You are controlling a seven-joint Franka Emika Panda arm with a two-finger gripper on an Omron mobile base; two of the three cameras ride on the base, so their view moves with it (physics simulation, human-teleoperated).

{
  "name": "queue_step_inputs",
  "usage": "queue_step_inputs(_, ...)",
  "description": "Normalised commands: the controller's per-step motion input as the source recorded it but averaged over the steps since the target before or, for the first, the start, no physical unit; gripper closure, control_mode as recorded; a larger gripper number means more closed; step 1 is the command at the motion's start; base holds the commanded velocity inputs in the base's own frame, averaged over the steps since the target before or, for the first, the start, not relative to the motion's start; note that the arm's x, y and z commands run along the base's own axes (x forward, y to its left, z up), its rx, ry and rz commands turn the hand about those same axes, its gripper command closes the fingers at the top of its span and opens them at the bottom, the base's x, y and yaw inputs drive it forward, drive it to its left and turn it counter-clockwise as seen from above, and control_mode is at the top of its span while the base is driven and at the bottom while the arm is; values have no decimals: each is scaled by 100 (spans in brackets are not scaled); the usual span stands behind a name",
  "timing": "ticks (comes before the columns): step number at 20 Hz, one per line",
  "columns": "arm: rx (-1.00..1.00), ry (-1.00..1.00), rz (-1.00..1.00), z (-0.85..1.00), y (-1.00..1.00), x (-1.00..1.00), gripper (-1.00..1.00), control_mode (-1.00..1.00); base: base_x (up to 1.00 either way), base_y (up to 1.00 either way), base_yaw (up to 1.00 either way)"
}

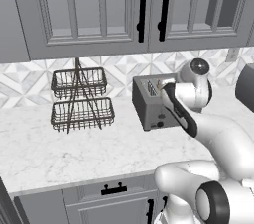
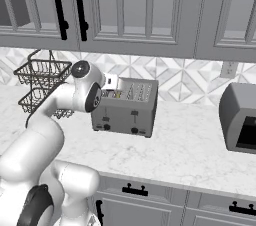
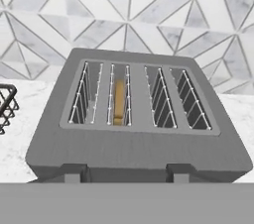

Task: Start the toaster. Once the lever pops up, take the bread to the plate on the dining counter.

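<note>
The grey toaster (image 2: 125, 110) stands on the marble counter against the tiled wall, also seen as the toaster (image 1: 148, 105) in the left base view. Looking down into the toaster (image 3: 134, 143) from the hand view, the tan bread (image 3: 119, 101) sits low in the second slot from the left. Small black levers (image 2: 134, 114) and round knobs mark its front face. My gripper (image 2: 111, 83) is at the toaster's front edge, near the middle, and its open fingertips show at the bottom of the hand view.
A two-tier wire basket rack (image 1: 79, 100) stands left of the toaster. A dark grey boxy appliance (image 2: 241, 117) sits to the right. Upper cabinets (image 2: 140, 10) hang low over the counter. Bare marble counter (image 1: 74, 153) lies in front.
</note>
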Motion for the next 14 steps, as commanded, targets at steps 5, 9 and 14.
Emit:
queue_step_inputs(5, 0, -4, 3, 0, 3, 49, -100, -100, 0, 0, 0)
queue_step_inputs(9, 2, 0, 1, -3, 6, 67, -100, -100, 0, 0, 0)
queue_step_inputs(14, 7, -2, 0, -27, 0, 12, -100, -100, 0, 0, 0)
